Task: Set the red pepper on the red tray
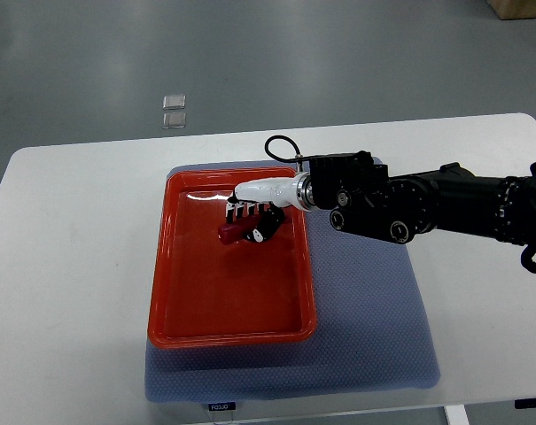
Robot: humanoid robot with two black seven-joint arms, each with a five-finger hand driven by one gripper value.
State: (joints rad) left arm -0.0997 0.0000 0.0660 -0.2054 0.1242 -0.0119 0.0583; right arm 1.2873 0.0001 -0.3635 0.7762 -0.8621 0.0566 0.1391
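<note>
One small dark-red pepper (232, 230) over red tray (174, 266); right hand (254, 217) fingers (241, 211) curled around it

No text can be read anywhere in the view. A small dark label (220, 406) with pale marks sits on the front edge of the white rectangular bench (64, 266), below the blue-grey textured mat (365, 319), but its characters are too small and blurred to make out.
</note>
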